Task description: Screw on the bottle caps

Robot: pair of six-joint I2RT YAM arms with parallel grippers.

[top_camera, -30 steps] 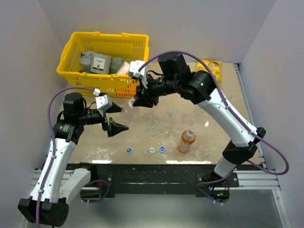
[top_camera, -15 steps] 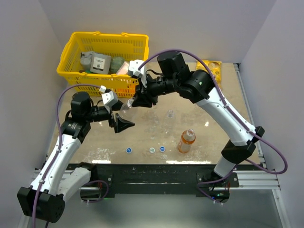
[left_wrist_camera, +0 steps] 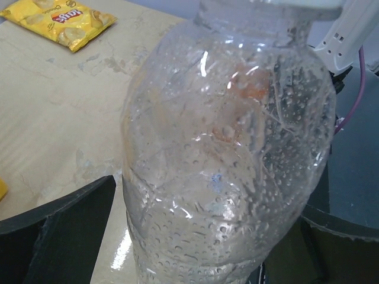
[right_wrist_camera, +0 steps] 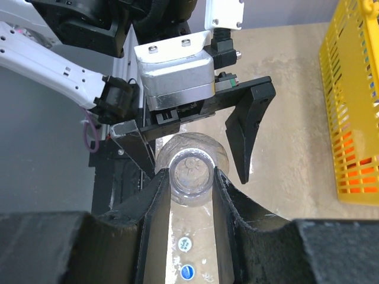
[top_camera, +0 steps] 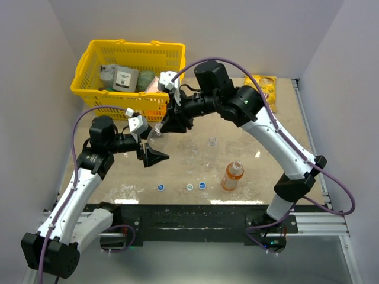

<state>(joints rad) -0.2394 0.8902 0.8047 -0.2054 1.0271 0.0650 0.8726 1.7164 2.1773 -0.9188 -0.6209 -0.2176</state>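
A clear bottle (right_wrist_camera: 190, 155) hangs above the table, its mouth open and uncapped. My right gripper (right_wrist_camera: 190, 177) is shut on its neck from above, and sits by the basket front in the top view (top_camera: 164, 125). The bottle's body (left_wrist_camera: 225, 160) fills the left wrist view. My left gripper (top_camera: 151, 142) stands open around it, one finger (left_wrist_camera: 59, 236) on each side, not touching. A second clear bottle (top_camera: 211, 144) and an orange bottle (top_camera: 233, 176) stand on the table. Near the front edge lie a blue cap (top_camera: 160, 187), a whitish cap (top_camera: 189, 187) and another blue cap (top_camera: 202, 186).
A yellow basket (top_camera: 127, 77) with boxes and packets stands at the back left, close behind the held bottle. A yellow crisp packet (top_camera: 263, 86) lies at the back right. The table (top_camera: 253, 146) is wet and patchy.
My left gripper has swung right and closer, so its open fingers now straddle the held bottle. The right gripper has shifted the bottle slightly left.
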